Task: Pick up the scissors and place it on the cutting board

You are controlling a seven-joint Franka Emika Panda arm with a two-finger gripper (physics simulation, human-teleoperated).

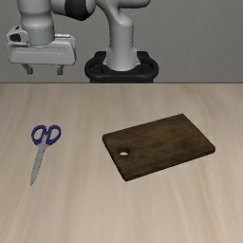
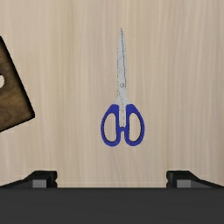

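The scissors (image 1: pixel 41 150), with blue handles, lie flat and closed on the bench (image 1: pixel 114 214), at the exterior view's left. They are well apart from the dark wooden cutting board (image 1: pixel 159 144), which has a hole near one corner. The jaws hang high above the scissors, released and wide apart. The bench is of light wood, and a grey wall (image 1: pixel 204 38) stands behind it.

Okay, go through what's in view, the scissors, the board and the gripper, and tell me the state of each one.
scissors: blades closed, lying flat on the table, apart from the board.
cutting board: lying flat on the table, nothing on it.
gripper: open, empty, raised above the table.
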